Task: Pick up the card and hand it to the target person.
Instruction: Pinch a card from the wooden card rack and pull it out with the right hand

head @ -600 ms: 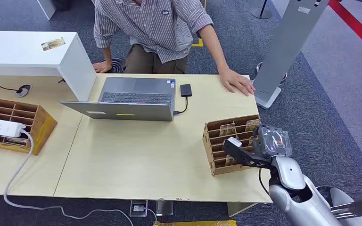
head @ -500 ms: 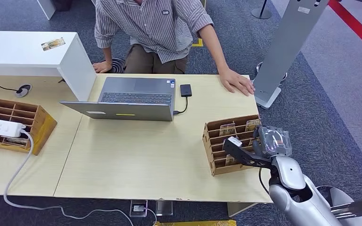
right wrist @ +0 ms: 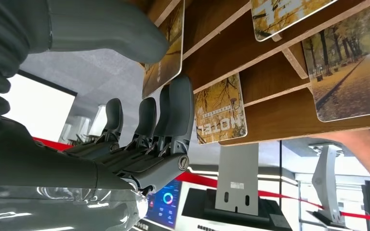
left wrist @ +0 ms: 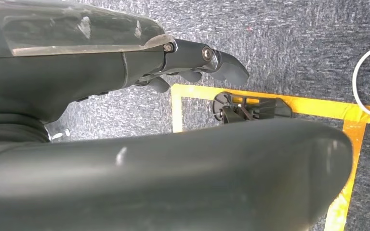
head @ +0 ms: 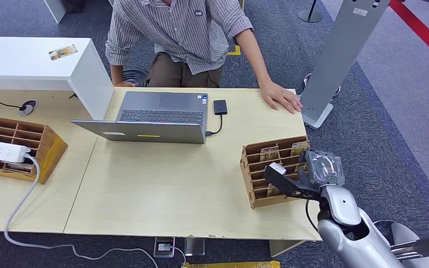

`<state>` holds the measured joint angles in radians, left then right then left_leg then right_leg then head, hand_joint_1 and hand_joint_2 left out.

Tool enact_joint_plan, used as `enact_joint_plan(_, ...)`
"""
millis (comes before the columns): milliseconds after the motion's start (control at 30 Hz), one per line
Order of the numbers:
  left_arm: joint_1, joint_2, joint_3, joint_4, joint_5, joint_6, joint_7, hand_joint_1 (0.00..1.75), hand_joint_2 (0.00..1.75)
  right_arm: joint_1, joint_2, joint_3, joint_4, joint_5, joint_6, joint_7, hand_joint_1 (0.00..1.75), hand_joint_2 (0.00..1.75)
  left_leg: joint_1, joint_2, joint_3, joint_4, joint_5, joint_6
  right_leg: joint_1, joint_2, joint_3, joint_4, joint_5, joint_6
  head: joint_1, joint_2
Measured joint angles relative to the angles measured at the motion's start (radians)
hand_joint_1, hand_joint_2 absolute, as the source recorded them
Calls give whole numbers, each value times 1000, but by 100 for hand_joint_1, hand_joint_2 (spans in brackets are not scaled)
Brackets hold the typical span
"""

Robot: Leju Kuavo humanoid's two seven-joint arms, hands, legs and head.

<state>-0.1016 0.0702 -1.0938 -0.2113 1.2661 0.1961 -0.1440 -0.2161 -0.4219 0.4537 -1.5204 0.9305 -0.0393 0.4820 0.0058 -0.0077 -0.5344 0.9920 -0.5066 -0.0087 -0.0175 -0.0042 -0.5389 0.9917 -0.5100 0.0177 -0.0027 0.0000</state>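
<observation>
A wooden card rack (head: pixel 251 167) stands on the table's right end, with several autumn-picture cards (head: pixel 268 151) in its slots. My right hand (head: pixel 290 181) reaches into the rack from the right. Up close, one card (right wrist: pixel 166 53) lies between the thick thumb and the dark fingers (right wrist: pixel 173 110) of my right hand (right wrist: pixel 139 130), with a gap showing, and the fingertips touch a "HOTEL" card (right wrist: pixel 220 115). Another card (right wrist: pixel 351 77) sits in a neighbouring slot. The person in a striped shirt (head: pixel 184 28) leans over the far edge, one hand (head: pixel 282 96) flat on the table. My left hand (left wrist: pixel 173 62) hangs over carpet, holding nothing.
An open laptop (head: pixel 156 114) with a black drive (head: pixel 220 106) sits mid-table. A second wooden rack (head: pixel 17 139) with a power strip (head: pixel 0 149) is at the left, beside a white box (head: pixel 33 64). A grey stand (head: pixel 341 56) rises beyond the table's right end.
My right hand has edged slightly further into the rack. The person has shifted a little to the left; their hand on the table stays put.
</observation>
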Motion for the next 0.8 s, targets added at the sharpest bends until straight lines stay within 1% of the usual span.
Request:
enact_joint_plan(67,0,0,0,0,0,0,0,0,0,0,0,2,1,-5,0,1,117,175,0,0,0,0,0,0,0,0,0,0,0,0,0,0)
enact_joint_plan(267,0,0,0,0,1,0,-2,0,0,-5,0,14,10,-18,0,3,128,175,0,0,0,0,0,0,0,0,0,0,0,0,0,0)
enact_joint_plan(400,0,0,0,0,2,-5,-5,0,0,-13,0,17,16,-20,0,2,129,175,0,0,0,0,0,0,0,0,0,0,0,0,0,0)
enact_joint_plan(567,0,2,0,0,14,-50,-30,0,0,-14,0,18,18,-20,1,1,134,175,0,0,0,0,0,0,0,0,0,0,0,0,0,0)
enact_joint_plan(700,0,3,0,0,16,-61,-52,0,175,-14,0,18,18,-20,1,1,136,175,0,0,1,0,0,0,0,0,0,0,0,0,0,0)
enact_joint_plan(800,0,4,0,0,12,-58,-58,0,175,-15,-1,18,18,-19,1,1,136,175,0,0,1,0,0,0,0,0,0,0,0,0,0,0)
